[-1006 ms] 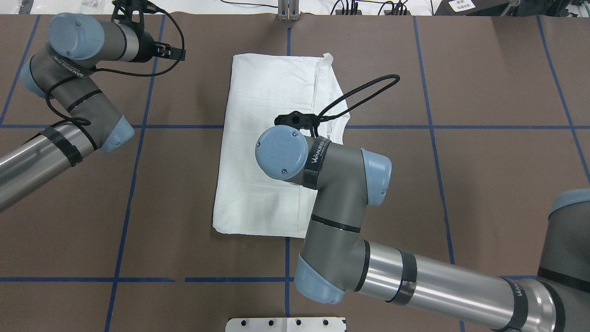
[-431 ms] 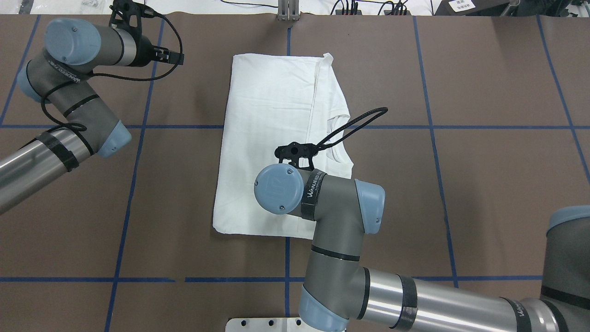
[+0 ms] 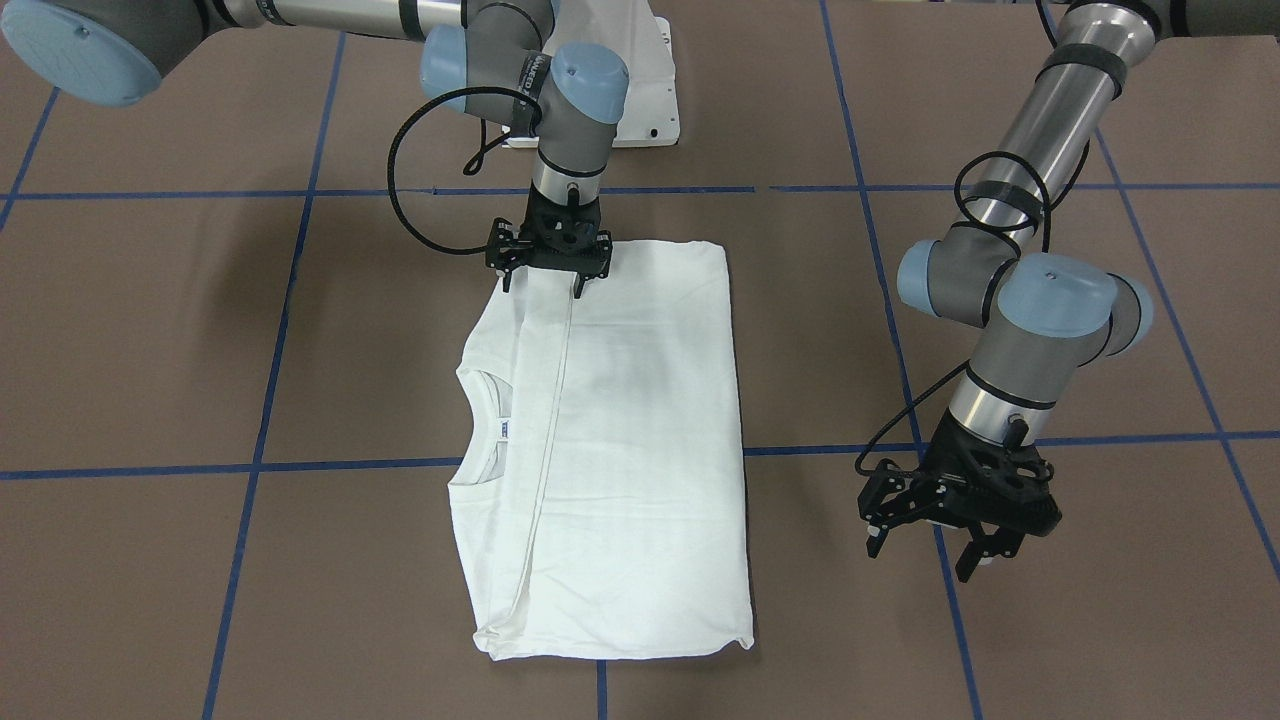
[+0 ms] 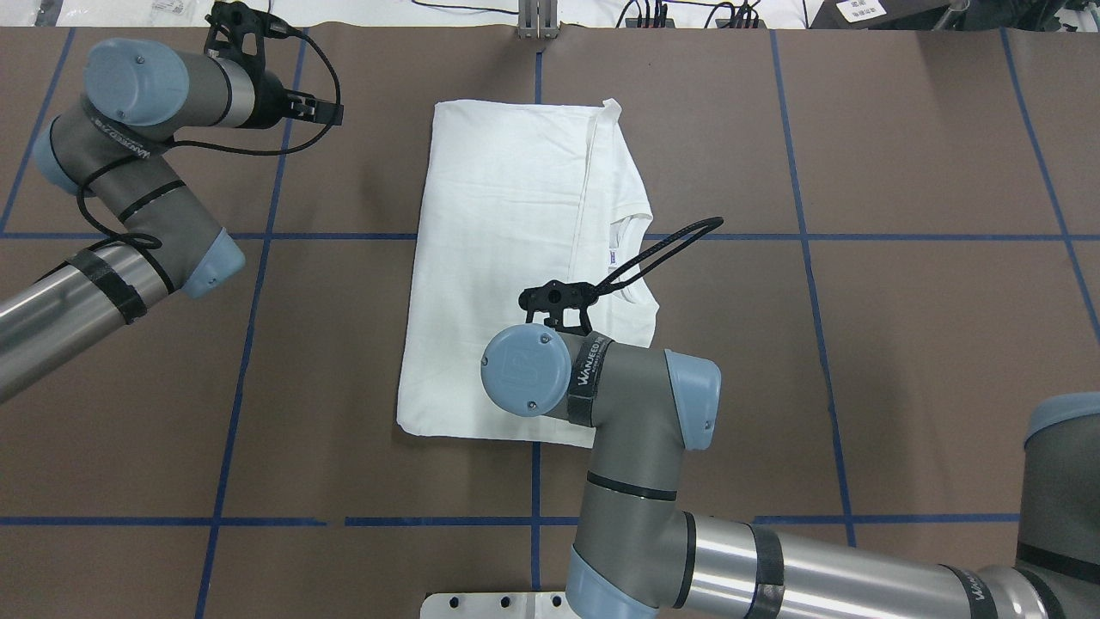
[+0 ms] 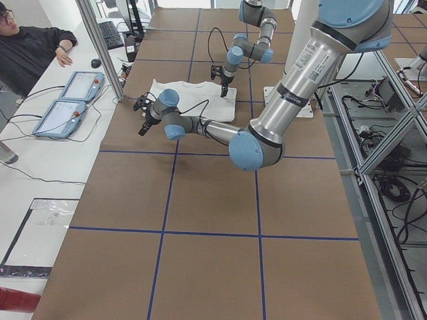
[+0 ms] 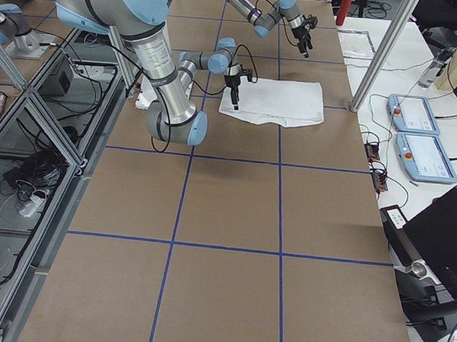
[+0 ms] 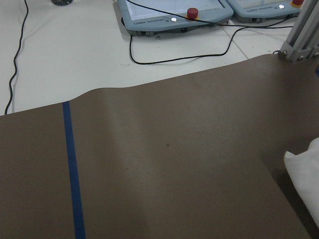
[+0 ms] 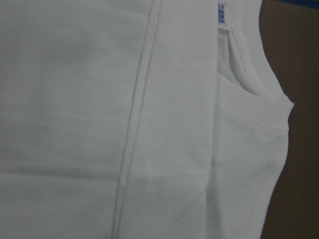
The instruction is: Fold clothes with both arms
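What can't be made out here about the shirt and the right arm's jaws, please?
- Right jaws: covered in the overhead view by the wrist of the right arm; the front-facing view leaves unclear whether they touch the shirt.
- Neck label: print blurred in the right wrist view, too small elsewhere.
- Shirt's underside: hidden against the table in every view.

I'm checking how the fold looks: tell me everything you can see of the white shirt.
The shirt is plain white, soft knit cloth, folded lengthwise into a long rectangle and lying flat on the brown table. A folded-over panel covers most of it, and its stitched hem runs the whole length. Beside that the ribbed round collar shows, with a small blue-printed label inside. The right gripper stands at the edge nearest the robot, jaws open; whether it touches the cloth is unclear.
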Controlling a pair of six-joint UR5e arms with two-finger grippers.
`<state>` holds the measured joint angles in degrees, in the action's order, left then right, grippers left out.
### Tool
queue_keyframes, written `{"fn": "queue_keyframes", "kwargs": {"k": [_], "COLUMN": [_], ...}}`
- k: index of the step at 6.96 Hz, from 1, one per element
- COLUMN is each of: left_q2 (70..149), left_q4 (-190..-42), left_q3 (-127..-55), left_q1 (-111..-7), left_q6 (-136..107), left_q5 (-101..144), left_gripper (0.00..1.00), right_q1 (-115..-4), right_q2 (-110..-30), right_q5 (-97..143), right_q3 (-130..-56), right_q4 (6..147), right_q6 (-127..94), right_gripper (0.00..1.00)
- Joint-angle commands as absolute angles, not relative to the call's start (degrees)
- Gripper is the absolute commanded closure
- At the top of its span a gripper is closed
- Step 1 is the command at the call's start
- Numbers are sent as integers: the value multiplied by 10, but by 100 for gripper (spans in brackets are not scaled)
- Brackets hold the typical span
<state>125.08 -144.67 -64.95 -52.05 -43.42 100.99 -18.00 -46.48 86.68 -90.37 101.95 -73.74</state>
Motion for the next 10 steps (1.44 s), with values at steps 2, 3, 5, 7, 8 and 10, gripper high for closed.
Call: {"fn": "queue_keyframes", "kwargs": {"k": [2,3,5,7,8,10], "left_q2": [1250,1250,1250,1250,1250,1250], "left_q4": [-1447,-1447,-1447,-1447,-1447,-1447], "left_q3": [-650,-650,-649,-649,-649,-649], "left_q1": [-519,-519,-519,-516,-516,-513], "left_q6": [-434,-434,-434,-435,-441,-443], "left_q5": [1010,1010,1010,1009,1010,1010], "left_gripper": [0,0,0,0,0,0], "right_q1": [-178,-178,-183,-192,-195,-197], "right_q2": [-474,-475,-523,-590,-607,-648], "right_q5": [861,863,862,862,862,862], "right_q3": [-906,-914,-962,-1050,-1067,-1104], "right_q4": [1024,1042,1066,1097,1104,1104], "right_q6": [-737,-735,-714,-685,-680,-676], "right_gripper": [0,0,0,0,0,0]}}
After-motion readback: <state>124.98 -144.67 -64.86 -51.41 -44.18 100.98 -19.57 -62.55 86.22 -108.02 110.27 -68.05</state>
